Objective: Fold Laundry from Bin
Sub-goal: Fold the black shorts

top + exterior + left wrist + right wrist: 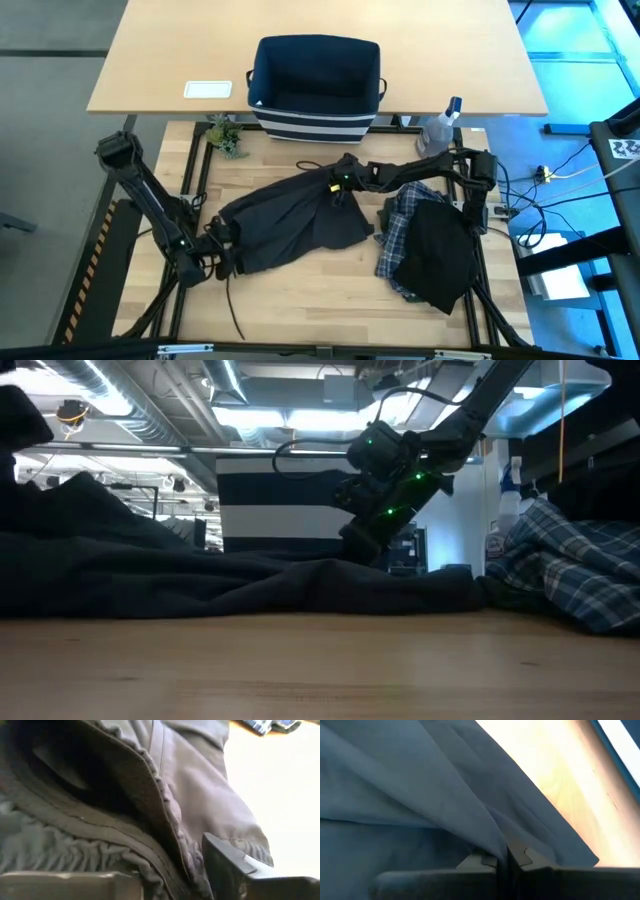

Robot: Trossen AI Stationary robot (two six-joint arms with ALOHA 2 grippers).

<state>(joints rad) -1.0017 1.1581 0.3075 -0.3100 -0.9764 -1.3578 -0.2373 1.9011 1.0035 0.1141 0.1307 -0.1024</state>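
The right end effector (338,181) is clamped on the far edge of the dark grey garment (290,220), spread mid-tabletop (300,290). The left end effector (222,250) sits at its near-left corner, fingers apart, cloth bunched between them; whether they grip is unclear.

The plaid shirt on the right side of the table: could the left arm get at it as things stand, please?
Probably not easily. The left tool sits at the far left edge of the dark grey garment, which is spread between it and the plaid shirt. The black garment covers much of the shirt, and the right tool stands between.
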